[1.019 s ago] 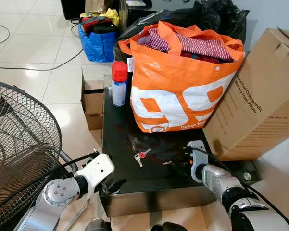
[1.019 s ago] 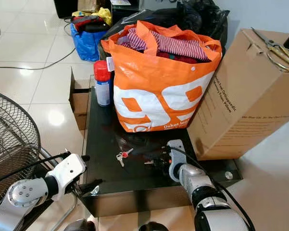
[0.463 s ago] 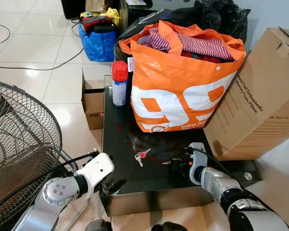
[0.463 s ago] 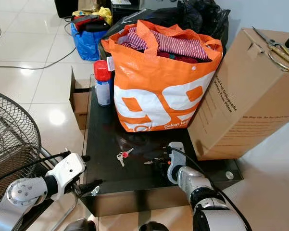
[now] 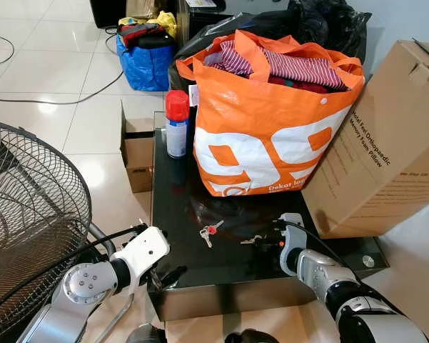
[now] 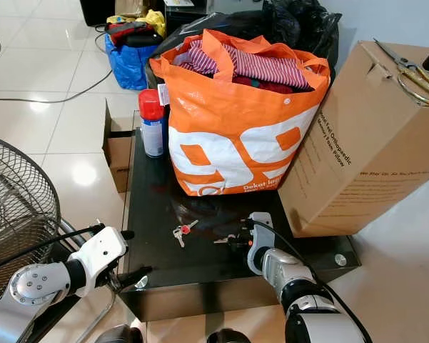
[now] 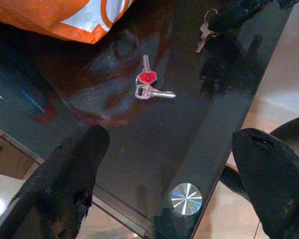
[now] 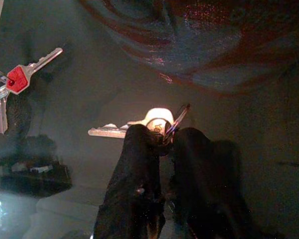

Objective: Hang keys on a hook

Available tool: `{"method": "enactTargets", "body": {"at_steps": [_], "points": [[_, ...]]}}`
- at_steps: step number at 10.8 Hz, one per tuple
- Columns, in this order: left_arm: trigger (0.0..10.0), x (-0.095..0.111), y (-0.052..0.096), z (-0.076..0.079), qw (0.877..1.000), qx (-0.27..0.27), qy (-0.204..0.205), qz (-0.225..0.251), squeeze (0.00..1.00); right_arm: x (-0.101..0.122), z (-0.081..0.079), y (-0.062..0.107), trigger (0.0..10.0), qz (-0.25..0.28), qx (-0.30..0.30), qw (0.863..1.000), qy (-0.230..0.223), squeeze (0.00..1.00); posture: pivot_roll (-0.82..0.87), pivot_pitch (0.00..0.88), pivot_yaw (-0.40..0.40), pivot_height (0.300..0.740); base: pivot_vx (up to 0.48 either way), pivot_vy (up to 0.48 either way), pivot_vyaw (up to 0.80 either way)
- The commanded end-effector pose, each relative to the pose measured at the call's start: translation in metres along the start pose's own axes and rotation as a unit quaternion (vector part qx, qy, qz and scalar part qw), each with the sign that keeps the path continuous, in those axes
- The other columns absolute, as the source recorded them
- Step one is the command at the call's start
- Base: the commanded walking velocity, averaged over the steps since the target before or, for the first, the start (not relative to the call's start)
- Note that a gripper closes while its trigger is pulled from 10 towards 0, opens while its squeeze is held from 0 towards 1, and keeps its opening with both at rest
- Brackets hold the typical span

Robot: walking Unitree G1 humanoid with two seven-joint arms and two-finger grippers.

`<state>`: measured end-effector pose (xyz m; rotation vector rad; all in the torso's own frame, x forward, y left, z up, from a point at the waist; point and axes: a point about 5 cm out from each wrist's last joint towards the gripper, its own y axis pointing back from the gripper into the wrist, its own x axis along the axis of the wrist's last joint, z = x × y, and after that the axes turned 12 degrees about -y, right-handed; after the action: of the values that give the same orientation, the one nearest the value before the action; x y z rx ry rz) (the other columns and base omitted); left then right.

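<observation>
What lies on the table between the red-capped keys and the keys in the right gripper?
Nothing: between the red-capped keys and the silver keys pinched by the right gripper, the left eye view shows bare black glass table.

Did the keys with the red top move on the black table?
No. The red-topped keys lie at the same spot on the black table, before the orange bag.

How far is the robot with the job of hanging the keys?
Early stage. The right gripper has closed its fingers on a silver key set, which lies low on the black glass table. A second set with a red key lies untouched. Left to do: lifting and hanging; I see no hook. The left gripper hovers open.
</observation>
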<state>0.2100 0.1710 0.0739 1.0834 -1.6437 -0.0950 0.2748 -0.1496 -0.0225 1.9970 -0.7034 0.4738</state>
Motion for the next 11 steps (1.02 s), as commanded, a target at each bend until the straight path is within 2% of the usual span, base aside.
{"method": "enactTargets", "body": {"at_steps": [1, 7, 9, 10, 11], "points": [[10.0, 0.006, 0.0, -0.002, 1.0, 0.001, -0.004, 0.009, 0.0, -0.005, 0.007, 0.003, 0.0, -0.005, -0.013, 1.0, -0.015, 0.0, 0.0, 0.1, -0.118, 0.74, 0.0, 0.0, 0.0], [10.0, 0.004, 0.001, -0.001, 1.0, 0.001, -0.004, 0.007, 0.0, -0.005, 0.007, 0.003, 0.0, 0.011, -0.013, 0.999, -0.029, 0.0, 0.0, 0.098, -0.117, 0.74, 0.0, 0.0, 0.0], [10.0, 0.005, 0.001, -0.004, 1.0, 0.022, 0.012, 0.016, 0.0, 0.008, 0.004, 0.007, 0.0, 0.063, 0.043, 0.996, -0.048, 0.0, 0.0, 0.067, -0.121, 0.74, 0.0, 0.0, 0.0], [10.0, 0.011, 0.002, -0.008, 0.997, 0.053, 0.042, 0.036, 0.0, 0.015, 0.001, 0.02, 0.0, 0.112, 0.1, 0.987, -0.055, 0.0, 0.0, 0.043, -0.117, 0.74, 0.0, 0.0, 0.0], [10.0, 0.014, 0.003, -0.011, 0.995, 0.069, 0.055, 0.048, 0.0, 0.017, 0.0, 0.028, 0.0, 0.131, 0.115, 0.983, -0.055, 0.0, -0.01, 0.024, -0.111, 0.74, 0.0, 0.0, 0.0]]}}
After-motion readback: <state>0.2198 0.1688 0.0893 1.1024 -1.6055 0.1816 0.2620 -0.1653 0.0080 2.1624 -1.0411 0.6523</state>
